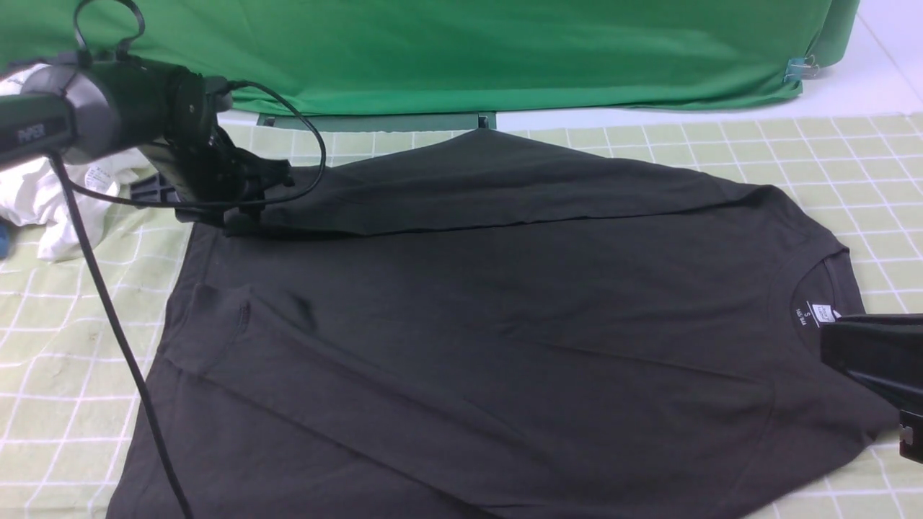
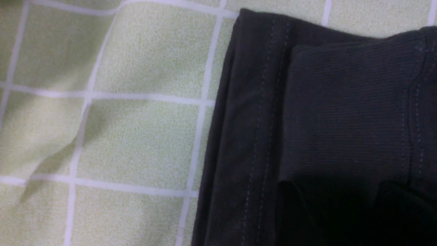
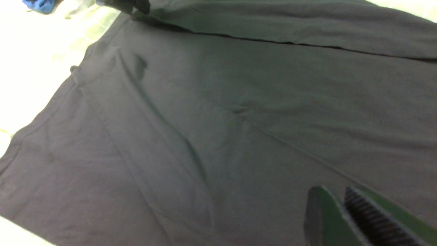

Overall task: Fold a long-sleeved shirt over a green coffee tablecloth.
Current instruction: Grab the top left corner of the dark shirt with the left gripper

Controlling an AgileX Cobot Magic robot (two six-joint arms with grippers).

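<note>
Place: a robot test bench in a lab-like room.
Backdrop: a plain green sheet (image 1: 469, 50) hangs along the table's far edge, pinned at its right end by a metal clip (image 1: 799, 70).
Table: covered by a pale green checked tablecloth (image 1: 829, 151).
Machinery: a black robot arm (image 1: 108, 108) with a loose cable (image 1: 108, 310) reaches in over the left edge.
Spare stock: a white garment (image 1: 29, 194) lies heaped at the left edge.
Beyond: a bare white surface (image 1: 887, 65) behind the sheet.
</note>
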